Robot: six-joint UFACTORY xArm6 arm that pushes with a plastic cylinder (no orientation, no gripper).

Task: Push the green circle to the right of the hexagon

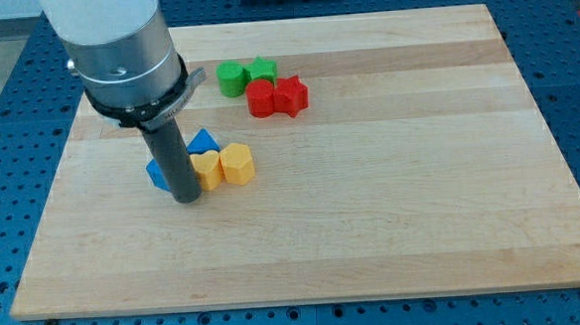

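The green circle (pixel 231 78) sits near the view's top, left of centre, touching a green star (pixel 262 70) on its right. Below them are a red block (pixel 261 98) and a red star (pixel 290 95), side by side. The yellow hexagon (pixel 237 163) lies lower down, with a yellow block (pixel 208 170) touching its left side. A blue triangle (pixel 202 142) sits just above the yellow block. Another blue block (pixel 157 173) is partly hidden behind the rod. My tip (pixel 187 199) rests on the board just left of the yellow block, far below the green circle.
The wooden board (pixel 373 228) lies on a blue perforated table (pixel 9 117). The arm's grey body (pixel 115 42) hangs over the board's upper left corner.
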